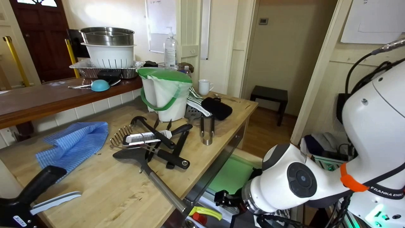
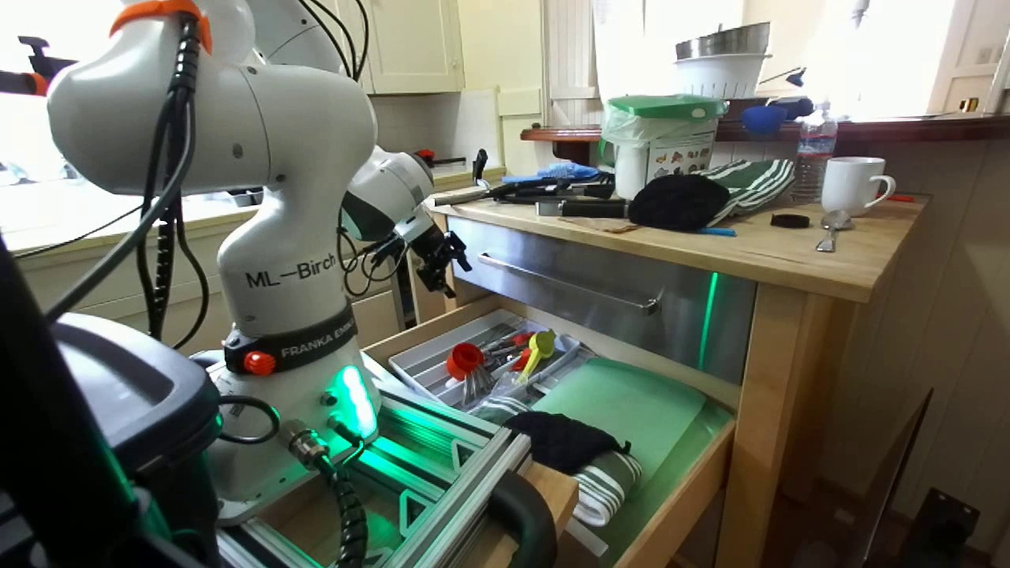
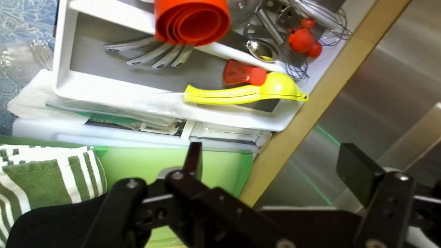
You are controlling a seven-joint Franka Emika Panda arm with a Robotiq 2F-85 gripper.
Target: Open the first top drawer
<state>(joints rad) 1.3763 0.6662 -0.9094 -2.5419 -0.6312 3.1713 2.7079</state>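
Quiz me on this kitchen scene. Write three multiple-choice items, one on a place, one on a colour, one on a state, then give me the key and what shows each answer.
1. Where does the white mug stand?
A. On the black stool
B. On the wooden countertop
C. On the floor

2. What colour is the bucket lid?
A. Green
B. Red
C. Blue

3. How does the top drawer stand?
A. Fully open
B. Half open
C. Shut

Key:
1 B: both exterior views show it standing on the wood.
2 A: it is green in both exterior views.
3 C: in an exterior view it sits closed beneath the countertop, with none of its inside showing.
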